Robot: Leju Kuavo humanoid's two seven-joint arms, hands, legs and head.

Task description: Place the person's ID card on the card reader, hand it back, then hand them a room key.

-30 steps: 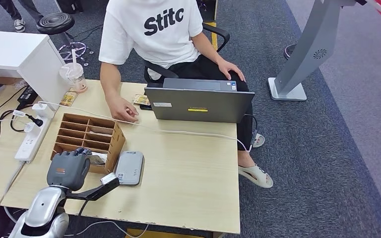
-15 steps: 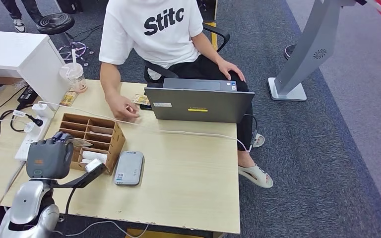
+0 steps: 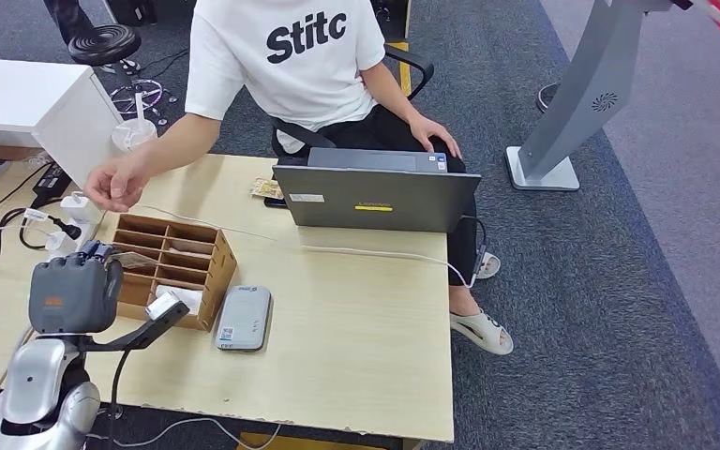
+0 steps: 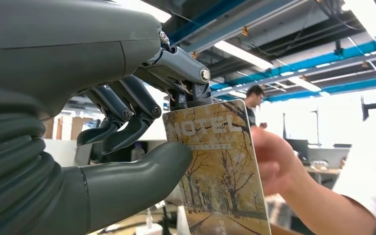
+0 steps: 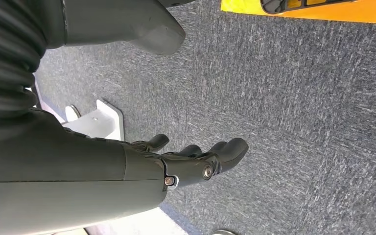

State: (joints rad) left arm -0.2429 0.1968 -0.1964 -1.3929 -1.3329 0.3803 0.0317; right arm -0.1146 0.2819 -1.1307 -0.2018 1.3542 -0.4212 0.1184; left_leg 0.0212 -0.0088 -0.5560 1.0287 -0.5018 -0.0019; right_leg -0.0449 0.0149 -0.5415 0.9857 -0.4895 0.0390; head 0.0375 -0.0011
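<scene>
So we've got one wooden table (image 3: 356, 347), one person in a white tee (image 3: 286, 56) sitting behind one open laptop (image 3: 375, 197), one wooden slotted organizer (image 3: 173, 262), and one grey card reader (image 3: 244, 317) lying just beside it. One iced drink cup (image 3: 129, 138) sits at the far corner.

The robot's left hand (image 3: 73, 292) is raised near the organizer, pinching the room key (image 4: 220, 171) between thumb and fingers. It's a card printed with "HOTEL" and autumn trees. The person's hand (image 3: 112, 183) is reaching over and, from the wrist cam, their fingers are right at the card's edge. Can't tell if they've actually got hold of it.

Risk as I see it: if the robot lets go before the person has a real grip, the card drops into the organizer slots or onto the table. Hold on too hard and it turns into a tug of war.

The right hand (image 5: 196, 159) hangs down over the carpet, fingers loosely apart, holding nothing.
</scene>
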